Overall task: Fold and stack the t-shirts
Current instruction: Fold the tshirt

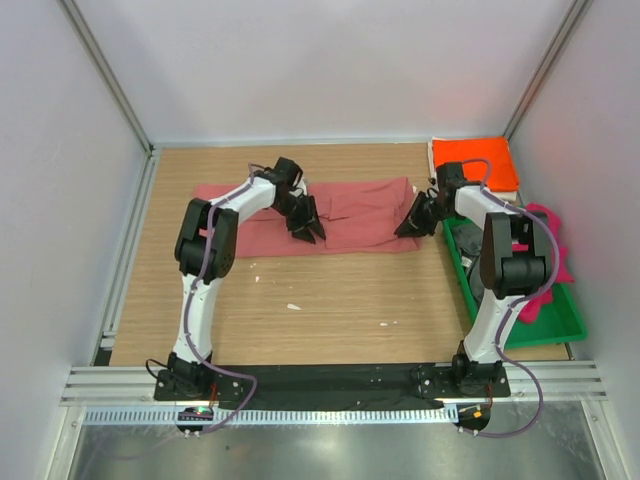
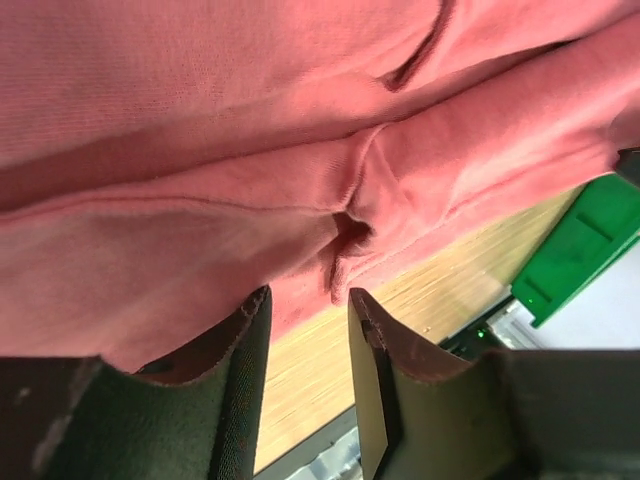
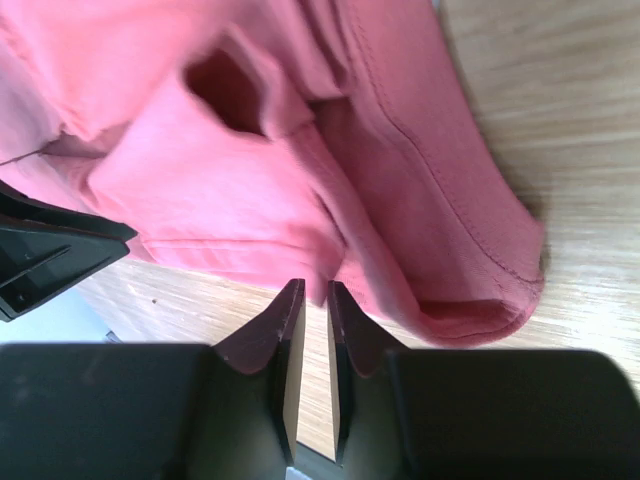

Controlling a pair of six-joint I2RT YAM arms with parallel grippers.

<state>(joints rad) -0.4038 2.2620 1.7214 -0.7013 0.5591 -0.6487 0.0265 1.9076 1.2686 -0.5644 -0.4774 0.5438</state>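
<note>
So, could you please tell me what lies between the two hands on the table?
The salmon-red t-shirt spans the stretch between the left hand and right hand; the top external view shows it.

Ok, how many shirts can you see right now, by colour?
Salmon-red t-shirt: 1
Orange t-shirt: 1
Magenta t-shirt: 1
White t-shirt, only an edge showing under the orange: 1
Dark grey t-shirt: 1
Total: 5; the green tray is partly hidden.

matt cloth tee (image 2: 200, 150), wood-grain tbl (image 3: 560, 120)
</note>
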